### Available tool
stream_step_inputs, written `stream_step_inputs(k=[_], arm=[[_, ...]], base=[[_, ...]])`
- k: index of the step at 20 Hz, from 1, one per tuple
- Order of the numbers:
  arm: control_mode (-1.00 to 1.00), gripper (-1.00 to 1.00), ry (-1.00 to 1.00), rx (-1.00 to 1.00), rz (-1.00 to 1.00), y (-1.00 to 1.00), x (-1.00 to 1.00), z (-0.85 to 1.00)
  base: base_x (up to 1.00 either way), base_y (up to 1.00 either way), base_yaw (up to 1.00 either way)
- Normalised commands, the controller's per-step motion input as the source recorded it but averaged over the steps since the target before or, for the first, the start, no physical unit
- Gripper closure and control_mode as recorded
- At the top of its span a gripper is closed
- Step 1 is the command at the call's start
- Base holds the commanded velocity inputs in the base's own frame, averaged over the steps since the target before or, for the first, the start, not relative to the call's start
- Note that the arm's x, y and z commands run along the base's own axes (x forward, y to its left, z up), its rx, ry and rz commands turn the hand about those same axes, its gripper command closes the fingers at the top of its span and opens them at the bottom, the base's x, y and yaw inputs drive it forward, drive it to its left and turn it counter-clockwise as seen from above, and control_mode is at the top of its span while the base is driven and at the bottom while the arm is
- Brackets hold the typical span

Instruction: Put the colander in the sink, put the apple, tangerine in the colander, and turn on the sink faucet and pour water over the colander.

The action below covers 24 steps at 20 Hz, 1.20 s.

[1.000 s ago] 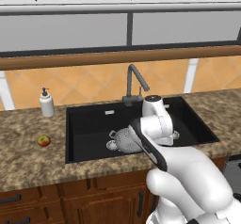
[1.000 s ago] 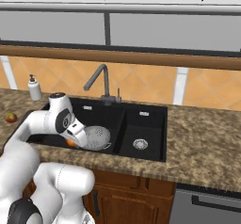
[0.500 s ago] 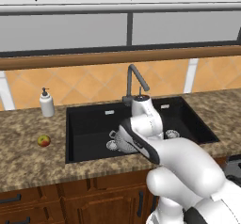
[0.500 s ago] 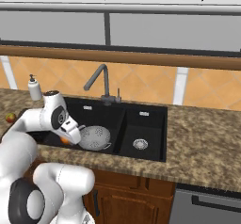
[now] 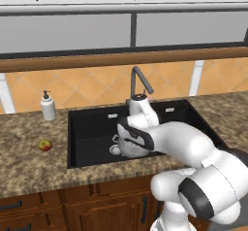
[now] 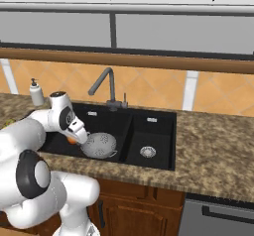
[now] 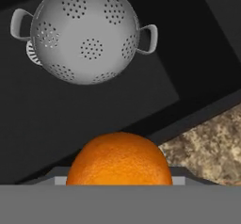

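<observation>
Hand [image 6: 74,140] pinching round tangerine [image 7: 118,159], lower half cut off; beyond it, perforated grey metal colander [image 7: 84,32] in matte black sink [image 7: 70,119].

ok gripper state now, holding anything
Gripper: closed on the tangerine, held above the sink near the colander.

White soap pump bottle [image 5: 47,108] upright on granite counter [image 5: 29,164], orange tiles behind
</observation>
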Motion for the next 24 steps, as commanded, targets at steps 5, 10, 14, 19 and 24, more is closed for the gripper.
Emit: stream_step_inputs(k=[5,10,14,19,24], arm=[[-1.00,1.00,0.00,0.00,0.00,0.02,0.67,-0.09],[-1.00,1.00,0.00,0.00,0.00,0.05,0.51,-0.25],[-1.00,1.00,0.01,0.00,0.00,0.00,0.29,-0.34],[-1.00,1.00,0.00,0.00,0.00,0.00,0.23,-0.46],[-1.00,1.00,0.00,0.00,0.00,0.00,0.20,-0.48]], base=[[0.00,0.00,0.00],[0.00,0.00,0.00],[0.00,0.00,0.00],[0.00,0.00,0.00],[0.00,0.00,0.00]])
